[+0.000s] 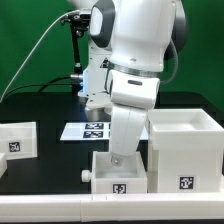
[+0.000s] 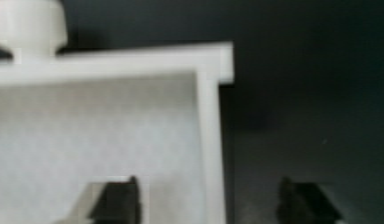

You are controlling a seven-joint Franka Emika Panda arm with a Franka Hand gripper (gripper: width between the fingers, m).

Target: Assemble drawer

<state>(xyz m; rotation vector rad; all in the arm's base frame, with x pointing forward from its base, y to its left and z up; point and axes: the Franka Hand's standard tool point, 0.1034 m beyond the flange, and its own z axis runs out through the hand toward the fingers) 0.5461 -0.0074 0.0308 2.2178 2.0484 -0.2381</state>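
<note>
The drawer (image 1: pixel 108 178) is a small low white open-topped tray with a square tag on its front, standing at the table's front middle. My gripper (image 1: pixel 122 160) reaches down into it from above. In the wrist view the gripper (image 2: pixel 210 205) is open. One finger (image 2: pixel 114 200) is over the drawer's white floor (image 2: pixel 100 130). The other finger (image 2: pixel 304 200) is over the black table outside. The drawer's side wall (image 2: pixel 217 120) runs between them, touching neither. A small white knob (image 2: pixel 29 35) sticks out from the drawer's left wall in the exterior view.
The tall white cube casing (image 1: pixel 185 148) with a tag stands close on the exterior view's right of the drawer. Another white tagged part (image 1: pixel 15 140) sits at the left edge. The marker board (image 1: pixel 90 130) lies behind the arm. A white ledge runs along the front.
</note>
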